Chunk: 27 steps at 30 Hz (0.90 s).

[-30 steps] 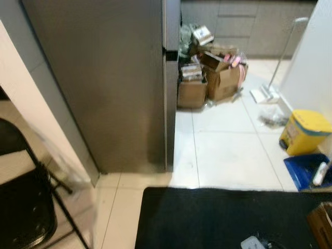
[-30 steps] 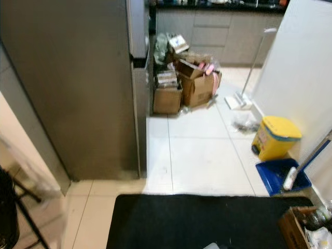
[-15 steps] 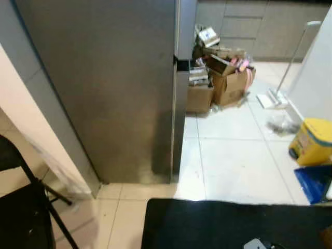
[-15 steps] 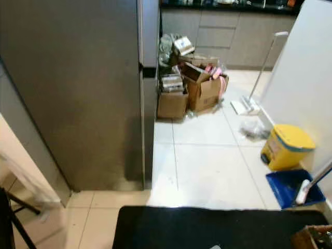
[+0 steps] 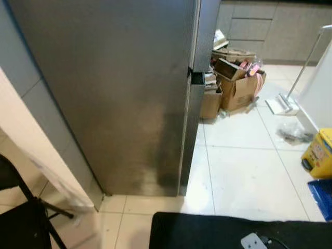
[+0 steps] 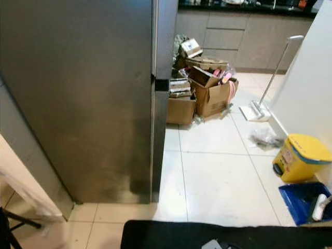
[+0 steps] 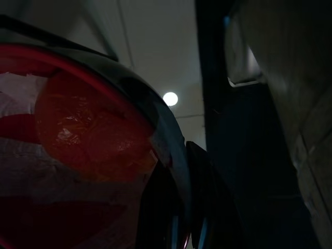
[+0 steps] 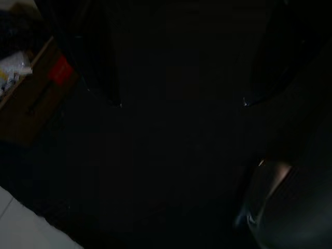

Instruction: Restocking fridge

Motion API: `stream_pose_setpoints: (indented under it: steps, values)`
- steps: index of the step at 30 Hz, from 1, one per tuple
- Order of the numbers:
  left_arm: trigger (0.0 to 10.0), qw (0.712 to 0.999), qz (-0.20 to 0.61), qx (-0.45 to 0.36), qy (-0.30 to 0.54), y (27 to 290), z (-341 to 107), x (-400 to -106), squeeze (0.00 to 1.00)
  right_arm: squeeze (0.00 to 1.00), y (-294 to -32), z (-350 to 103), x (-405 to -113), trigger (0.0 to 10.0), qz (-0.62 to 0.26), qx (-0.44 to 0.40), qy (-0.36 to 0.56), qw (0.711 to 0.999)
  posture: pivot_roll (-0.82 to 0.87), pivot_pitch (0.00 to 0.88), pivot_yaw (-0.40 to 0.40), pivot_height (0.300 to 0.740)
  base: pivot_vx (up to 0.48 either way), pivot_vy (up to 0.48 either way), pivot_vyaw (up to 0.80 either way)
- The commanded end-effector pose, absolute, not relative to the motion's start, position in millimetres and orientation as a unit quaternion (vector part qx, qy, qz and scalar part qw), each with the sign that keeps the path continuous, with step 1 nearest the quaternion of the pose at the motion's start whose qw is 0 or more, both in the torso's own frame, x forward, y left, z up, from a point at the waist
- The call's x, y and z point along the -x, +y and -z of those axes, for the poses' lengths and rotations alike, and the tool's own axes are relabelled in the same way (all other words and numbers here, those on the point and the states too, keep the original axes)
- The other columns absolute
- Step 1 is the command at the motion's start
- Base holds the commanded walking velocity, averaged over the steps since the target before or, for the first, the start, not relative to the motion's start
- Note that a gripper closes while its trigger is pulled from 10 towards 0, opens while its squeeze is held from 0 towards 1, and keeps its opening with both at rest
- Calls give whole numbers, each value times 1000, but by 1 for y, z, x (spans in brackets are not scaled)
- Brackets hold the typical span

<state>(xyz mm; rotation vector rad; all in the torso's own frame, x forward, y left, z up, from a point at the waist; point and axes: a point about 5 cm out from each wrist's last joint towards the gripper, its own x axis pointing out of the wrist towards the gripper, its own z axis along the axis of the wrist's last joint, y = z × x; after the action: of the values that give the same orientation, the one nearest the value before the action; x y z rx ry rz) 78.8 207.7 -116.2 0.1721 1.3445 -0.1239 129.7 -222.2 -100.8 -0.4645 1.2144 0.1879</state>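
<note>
The tall grey steel fridge (image 6: 93, 93) stands shut before me on the left, showing its side and the front edge with the seam between the doors (image 6: 161, 83). In the left wrist view a red-wrapped thing (image 7: 78, 155) with a dark rim sits right against the lens, with my left gripper shut on it and a lamp's reflection on the floor tiles behind. My right gripper (image 8: 179, 102) hangs open in the dark over the black mat, one fingertip (image 8: 111, 101) wide apart from the other.
Open cardboard boxes (image 6: 207, 93) full of clutter are piled past the fridge. A mop (image 6: 257, 111), a plastic bag (image 6: 264, 137), a yellow bin (image 6: 301, 155) and a blue dustpan (image 6: 306, 199) line the right wall. Black mat (image 5: 233, 233) at my feet, folding chair (image 5: 21, 223) lower left.
The whole picture has slid rightward and the fridge looms larger, so the camera has moved nearer and turned left. Nothing in the room itself has moved.
</note>
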Motion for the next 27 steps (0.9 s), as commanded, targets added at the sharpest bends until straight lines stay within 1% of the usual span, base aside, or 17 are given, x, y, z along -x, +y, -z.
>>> stream_pose_setpoints:
  steps: [1,7,10,13,18,27]
  values:
    - [10000,784,66,-77,612,201,116,-85,0,0,-223,99,-134,10000,-81,212,559,798,-33,0,-6,740,266,0,0]
    - [10000,784,66,-77,612,202,116,-85,0,0,-222,98,-138,10000,-79,210,552,803,-35,0,-5,740,266,0,0]
    - [10000,784,66,-77,613,202,116,-84,0,0,-221,95,-145,10000,-74,202,538,815,-35,0,-5,740,268,0,0]
    - [10000,784,66,-77,613,202,116,-84,0,0,-220,95,-147,10000,-74,200,535,817,-35,0,-5,740,270,0,0]
    - [10000,784,67,-79,613,203,116,-84,0,0,-212,92,-157,10000,-83,176,518,833,-34,0,-5,740,266,0,0]
    - [10000,784,67,-80,612,203,116,-84,0,0,-211,92,-159,10000,-86,177,516,834,-34,0,-4,740,266,0,0]
